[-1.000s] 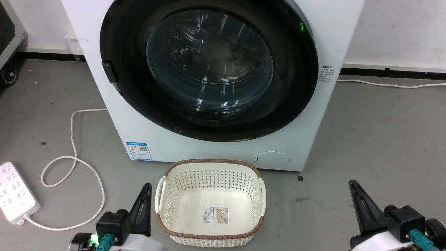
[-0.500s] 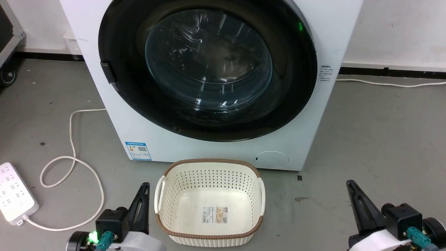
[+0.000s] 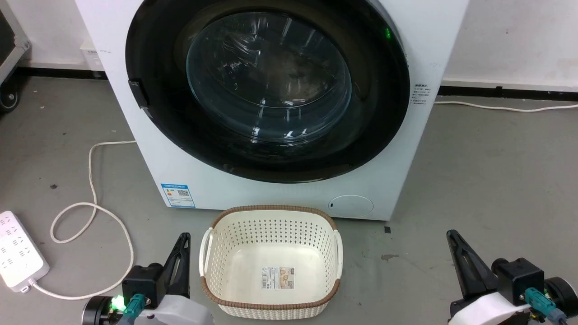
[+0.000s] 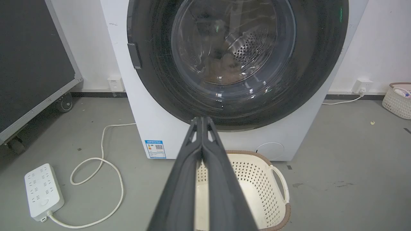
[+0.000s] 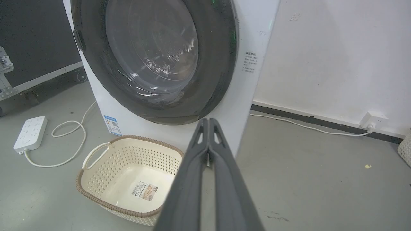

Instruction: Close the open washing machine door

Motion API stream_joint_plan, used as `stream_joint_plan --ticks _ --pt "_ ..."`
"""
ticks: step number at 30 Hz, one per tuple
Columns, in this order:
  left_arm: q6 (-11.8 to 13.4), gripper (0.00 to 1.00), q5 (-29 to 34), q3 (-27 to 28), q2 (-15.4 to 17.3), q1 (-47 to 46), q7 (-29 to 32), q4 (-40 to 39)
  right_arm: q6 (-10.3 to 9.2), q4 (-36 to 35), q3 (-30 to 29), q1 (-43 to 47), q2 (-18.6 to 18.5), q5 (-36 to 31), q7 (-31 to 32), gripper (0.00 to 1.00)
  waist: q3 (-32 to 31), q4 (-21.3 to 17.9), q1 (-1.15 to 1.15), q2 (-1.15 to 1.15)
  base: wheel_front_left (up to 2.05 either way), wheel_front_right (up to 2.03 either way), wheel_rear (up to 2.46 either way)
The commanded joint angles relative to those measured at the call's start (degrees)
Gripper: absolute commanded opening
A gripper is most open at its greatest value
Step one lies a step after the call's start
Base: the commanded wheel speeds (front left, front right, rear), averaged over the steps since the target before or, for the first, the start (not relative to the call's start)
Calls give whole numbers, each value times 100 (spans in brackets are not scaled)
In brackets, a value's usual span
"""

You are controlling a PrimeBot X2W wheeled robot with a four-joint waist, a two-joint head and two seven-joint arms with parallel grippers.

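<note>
The washing machine door [image 3: 268, 76] is a big round black frame with a bulging clear glass bowl. It lies flat against the white machine's front [image 3: 289, 198], with no gap that I can see. The door [image 4: 237, 57] shows a perforated steel drum through its glass in the left wrist view. The door [image 5: 154, 54] looks flush from the right wrist too. My left gripper [image 3: 183, 239] is shut and empty, low beside the basket. My right gripper [image 3: 451, 237] is shut and empty at the lower right. Both are well short of the door.
A cream perforated basket [image 3: 271, 225] with a brown rim stands on the grey floor just before the machine. A white power strip [image 3: 18, 253] and its looping cable [image 3: 92, 180] lie to the left. A wheeled black case [image 4: 32, 64] stands farther left.
Both grippers sit slightly farther from the bottom edge of the head view, and the whole picture has shifted a little. The door looks the same.
</note>
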Motion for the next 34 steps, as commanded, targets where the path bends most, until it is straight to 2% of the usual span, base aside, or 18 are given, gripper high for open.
stream_joint_plan --ticks 1,34 --pt "38 0 37 22 2 -65 35 -36 -4 -41 15 -78 24 42 35 0 1 -1 0 0 0 0 0" --pt "163 0 282 167 3 -133 445 -228 -5 -127 122 -180 34 87 447 0 19 -53 0 0 0 0 0"
